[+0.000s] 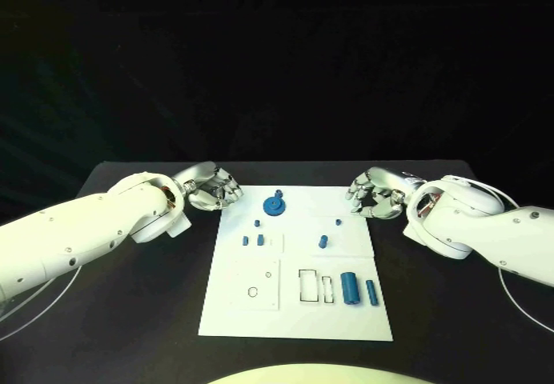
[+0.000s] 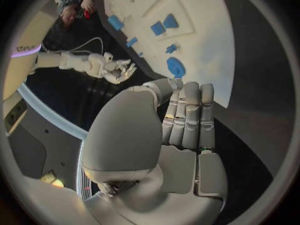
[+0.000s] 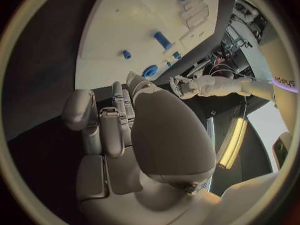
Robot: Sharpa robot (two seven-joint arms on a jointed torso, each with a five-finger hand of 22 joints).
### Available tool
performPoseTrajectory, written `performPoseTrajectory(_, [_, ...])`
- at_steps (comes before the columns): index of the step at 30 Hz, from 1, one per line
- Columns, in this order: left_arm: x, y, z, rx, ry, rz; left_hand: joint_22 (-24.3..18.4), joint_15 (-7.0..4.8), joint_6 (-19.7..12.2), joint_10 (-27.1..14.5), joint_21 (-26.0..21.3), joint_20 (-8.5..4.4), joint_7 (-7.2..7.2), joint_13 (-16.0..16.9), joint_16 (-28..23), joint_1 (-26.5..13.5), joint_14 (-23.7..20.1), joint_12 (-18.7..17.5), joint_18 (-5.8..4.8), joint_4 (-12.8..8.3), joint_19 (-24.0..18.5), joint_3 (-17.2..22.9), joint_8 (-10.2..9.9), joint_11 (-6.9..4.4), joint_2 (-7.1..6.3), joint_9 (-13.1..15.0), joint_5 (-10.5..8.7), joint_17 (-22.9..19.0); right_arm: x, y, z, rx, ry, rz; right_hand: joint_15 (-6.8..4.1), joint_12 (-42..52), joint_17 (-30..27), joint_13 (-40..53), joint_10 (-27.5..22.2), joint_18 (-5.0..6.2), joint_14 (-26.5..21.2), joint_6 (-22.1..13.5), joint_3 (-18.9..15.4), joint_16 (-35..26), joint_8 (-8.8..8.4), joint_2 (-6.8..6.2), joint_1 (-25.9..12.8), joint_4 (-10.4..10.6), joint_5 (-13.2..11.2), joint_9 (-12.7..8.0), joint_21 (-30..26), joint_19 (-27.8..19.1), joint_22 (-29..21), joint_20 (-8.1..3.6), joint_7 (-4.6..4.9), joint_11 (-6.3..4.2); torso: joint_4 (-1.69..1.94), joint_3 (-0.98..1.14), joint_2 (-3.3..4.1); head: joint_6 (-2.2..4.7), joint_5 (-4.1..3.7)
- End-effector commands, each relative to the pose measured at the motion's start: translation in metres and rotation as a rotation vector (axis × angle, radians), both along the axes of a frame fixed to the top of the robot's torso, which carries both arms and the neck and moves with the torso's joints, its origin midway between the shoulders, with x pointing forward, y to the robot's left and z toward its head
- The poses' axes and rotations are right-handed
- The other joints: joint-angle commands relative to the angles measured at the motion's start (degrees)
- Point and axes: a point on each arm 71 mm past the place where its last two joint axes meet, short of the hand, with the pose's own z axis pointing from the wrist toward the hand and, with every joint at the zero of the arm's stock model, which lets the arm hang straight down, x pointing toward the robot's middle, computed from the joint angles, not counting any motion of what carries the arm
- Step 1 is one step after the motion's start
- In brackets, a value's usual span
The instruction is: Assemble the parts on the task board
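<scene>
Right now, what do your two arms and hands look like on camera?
Both arms are white, smooth rounded shells with small dark screw dots. The left hand and right hand are silver metal with segmented, many-jointed fingers. A thin pale cable loops on the black table beside the right arm.

We can read no complete text, label, brand, number or sign. The white task board (image 1: 295, 272) carries only outlined shapes, no lettering. In the left wrist view, at the left of the frame, and in the right wrist view, at the right edge, a few dark letters stand on a pale surface, but we cannot make them out as a word.
</scene>
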Motion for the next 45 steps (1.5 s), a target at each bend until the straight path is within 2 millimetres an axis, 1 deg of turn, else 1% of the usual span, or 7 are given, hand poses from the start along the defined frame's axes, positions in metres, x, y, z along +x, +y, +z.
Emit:
performPoseTrajectory(1, [0.000,0.005,0.014,-0.393,0.031,0.112,0.2,0.06,-0.1,-0.1,0.4,0.03,0.54,-0.1,-0.9,-0.1,-0.1,-0.3,0.92,-0.4,-0.6,0.1,-0.4,0.16,0.28,-0.1,-0.01,-0.5,-0.004,0.008,-0.007,-0.158,-0.059,0.108,-0.23,-0.3,0.1,-0.1,0.5,-0.91,2.6,0.4,0.5,0.4,-0.34,-0.71,-0.2,-0.1,0.1,-0.1,0.2,0.0,0.9,-0.31,-0.07,0.05,0.06,-0.13,-0.01,0.08,-0.62])
performPoseTrajectory(6, [-0.005,0.008,0.020,-0.603,0.100,0.151,-0.2,0.32,-0.2,-0.1,-0.3,0.41,0.66,-0.3,-1.7,-2.0,0.2,-0.3,0.89,0.1,-1.2,-1.2,-0.6,0.26,0.67,-0.3,-0.21,-0.9,-0.007,0.013,-0.016,-0.201,-0.076,0.125,-0.22,-0.8,0.2,-0.4,0.5,-0.97,2.7,0.5,1.2,0.5,-0.72,-1.45,-0.6,-0.1,0.0,0.0,0.6,0.1,1.2,-0.35,-0.08,0.03,0.11,-0.12,0.05,0.17,-0.89])
performPoseTrajectory(12, [-0.013,0.004,0.025,-0.722,0.146,0.142,-1.0,0.44,-0.4,-0.4,-1.3,0.64,0.65,-0.3,-2.0,-3.2,0.2,-0.4,0.89,0.5,-1.2,-2.5,-0.7,0.29,0.85,-0.4,-0.20,-1.0,-0.007,0.019,-0.023,-0.222,-0.095,0.120,-0.24,-1.0,0.3,-0.5,0.4,-1.00,2.7,0.5,1.5,0.6,-0.87,-1.66,-0.8,0.0,0.0,0.0,0.8,0.2,1.3,-0.38,-0.06,0.02,0.04,-0.19,0.06,0.25,-1.21])
performPoseTrajectory(18, [-0.018,0.000,0.027,-0.740,0.166,0.130,-1.3,0.42,-0.6,-0.5,-1.7,0.64,0.75,-0.4,-2.0,-3.1,0.3,-0.4,0.94,0.3,-1.0,-2.7,-0.8,0.32,1.21,-0.4,-0.09,-1.0,-0.005,0.026,-0.027,-0.228,-0.097,0.124,-0.26,-1.2,0.4,-0.6,0.6,-1.03,2.8,0.7,2.0,0.7,-0.98,-1.63,-1.1,0.0,0.1,0.0,0.9,0.2,1.4,-0.38,-0.04,0.01,0.21,-0.08,0.06,0.27,-1.43])
performPoseTrajectory(28, [-0.022,-0.004,0.028,-0.740,0.175,0.124,-1.4,0.47,-0.8,-0.7,-1.8,0.65,0.87,-0.4,-2.0,-3.1,0.3,-0.4,0.92,0.2,-0.9,-2.8,-0.9,0.41,1.34,-0.5,-0.04,-1.0,-0.006,0.037,-0.040,-0.232,-0.059,0.148,-0.42,-1.3,0.6,-0.7,2.0,-1.21,2.8,1.9,4.2,0.9,-1.04,-1.63,-1.8,-0.2,0.0,0.4,1.9,0.6,2.2,-0.34,-0.18,-0.11,0.04,-0.07,0.06,-0.01,-1.22])
performPoseTrajectory(36, [-0.022,-0.006,0.028,-0.736,0.179,0.121,-1.6,0.61,-1.3,-1.1,-2.0,0.72,1.12,-0.5,-2.1,-3.0,0.0,-0.4,0.89,0.0,-0.8,-2.9,-1.2,0.62,1.37,-0.6,0.00,-1.0,-0.003,0.039,-0.044,-0.231,-0.060,0.139,-0.55,-1.9,0.7,-0.8,3.3,-1.35,2.9,3.1,8.1,1.1,-1.33,-1.35,-1.7,-0.9,0.1,0.8,2.8,0.9,2.9,-0.32,-0.03,-0.18,0.12,-0.05,0.11,-0.15,-1.19])
performPoseTrajectory(45, [-0.023,-0.007,0.029,-0.732,0.183,0.117,-1.6,0.63,-1.3,-1.2,-2.0,0.73,1.14,-0.5,-2.2,-3.0,-0.1,-0.4,0.89,-0.1,-0.8,-2.9,-1.2,0.64,1.40,-0.6,0.01,-1.0,-0.001,0.041,-0.049,-0.254,-0.034,0.135,-1.16,-2.1,0.6,-0.3,6.3,-1.44,2.8,5.9,13.0,1.2,-0.64,-1.10,-2.2,-3.7,-0.1,2.0,3.7,1.1,3.9,-0.76,-0.60,-0.91,0.02,0.00,0.06,-0.50,-1.16])
